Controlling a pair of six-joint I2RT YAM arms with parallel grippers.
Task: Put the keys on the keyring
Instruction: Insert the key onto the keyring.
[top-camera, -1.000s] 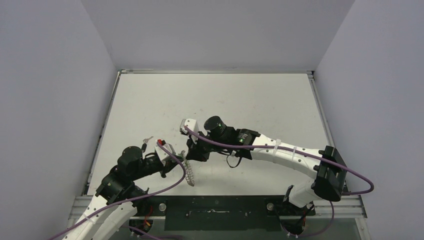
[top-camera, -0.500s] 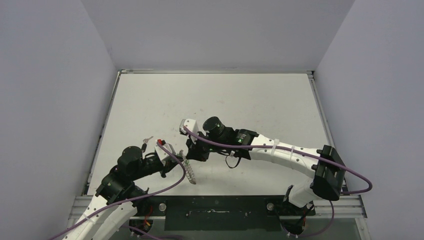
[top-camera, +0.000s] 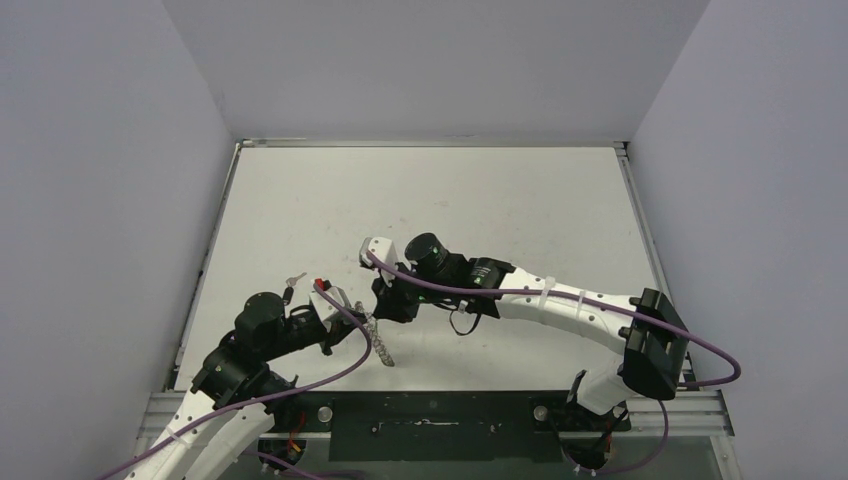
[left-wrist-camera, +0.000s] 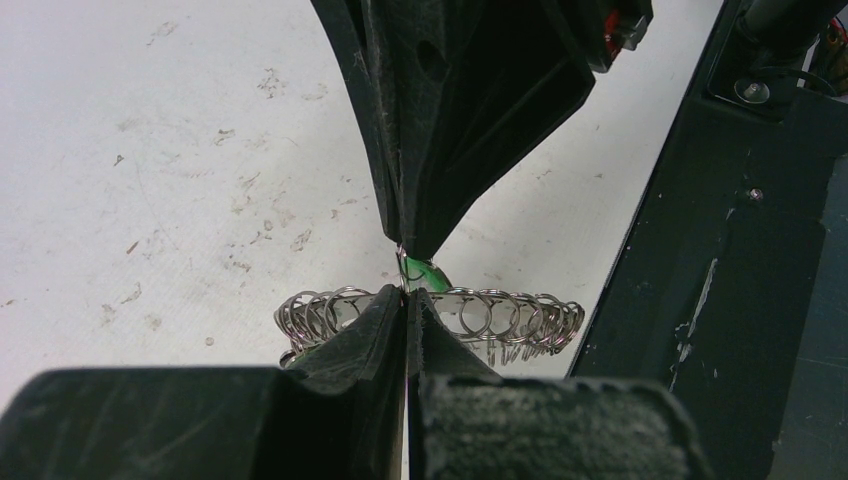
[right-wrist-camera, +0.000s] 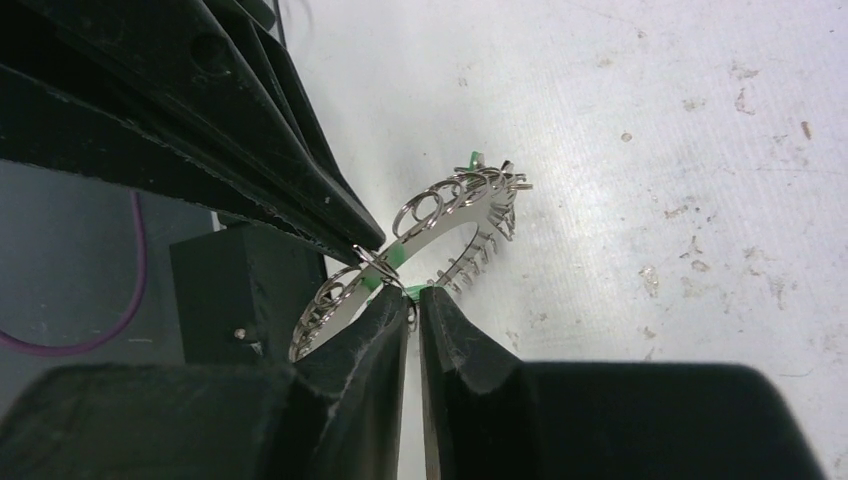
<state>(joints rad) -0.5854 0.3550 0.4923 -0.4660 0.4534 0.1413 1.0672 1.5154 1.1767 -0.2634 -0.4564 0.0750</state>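
One keyring (left-wrist-camera: 500, 315), a hoop edged with small wire loops, stands on edge in the lower middle of the left wrist view. The left pincer (left-wrist-camera: 405, 305) is clenched on its rim. In the overhead view the ring shows only as a thin slanted strip at lower centre.

The right pincer (right-wrist-camera: 412, 292) meets the ring from the opposite side. Its fingers are drawn in to a thin slit. One green key (left-wrist-camera: 422, 271) sits right at its tips, touching the ring's rim. Only the green head shows, and I cannot tell whether the fingers pinch it or merely touch it.

A second small key (top-camera: 293, 278) lies on the surface (top-camera: 450, 200) at the left of the overhead view, apart from the ring. Its head colour is too small to make out. Two keys can be counted in all.

A green speck on the ring's far side in the right wrist view is too small to identify.
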